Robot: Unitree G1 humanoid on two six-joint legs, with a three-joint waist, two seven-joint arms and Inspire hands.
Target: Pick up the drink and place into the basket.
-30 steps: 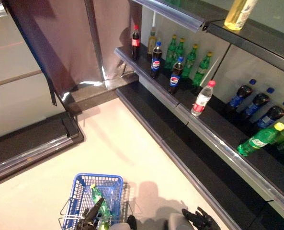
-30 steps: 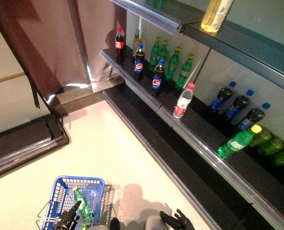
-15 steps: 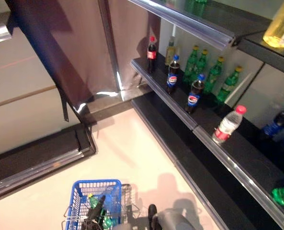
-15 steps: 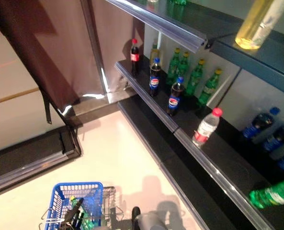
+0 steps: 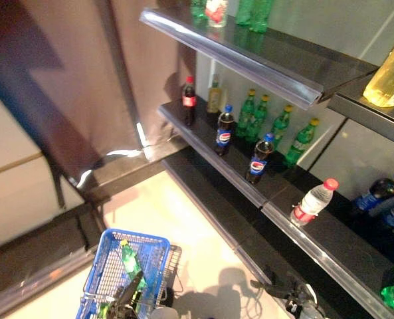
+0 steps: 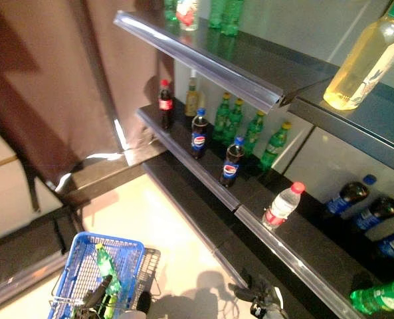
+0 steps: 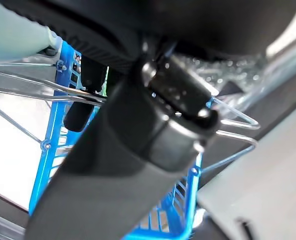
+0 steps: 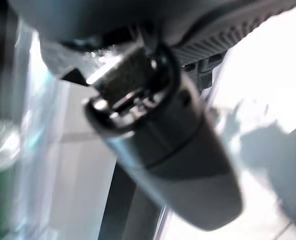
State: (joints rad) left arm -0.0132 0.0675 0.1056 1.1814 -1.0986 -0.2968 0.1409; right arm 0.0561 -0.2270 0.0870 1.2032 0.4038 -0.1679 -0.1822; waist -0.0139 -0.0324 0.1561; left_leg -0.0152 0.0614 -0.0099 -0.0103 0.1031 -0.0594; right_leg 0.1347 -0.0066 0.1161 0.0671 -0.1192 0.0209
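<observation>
The whole view is tilting up versus half a second ago, so that's the camera moving. The right hand (image 5: pixel 296 298), out of frame back then, is showing again low by the shelf (image 5: pixel 203 136); can't tell its fingers. The left hand (image 7: pixel 83 107) is curling round the blue basket (image 5: pixel 107 266) handle. Two green drinks are lying inside. On the shelf: four green bottles (image 5: pixel 274 126), two blue-label colas (image 5: pixel 224 131).

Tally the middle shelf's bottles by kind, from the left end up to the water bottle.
Green bottles: 4
Blue-cap colas: 2
Red-cap cola: 1
Yellowish bottle: 1
Water bottle: 1
Total: 9
</observation>
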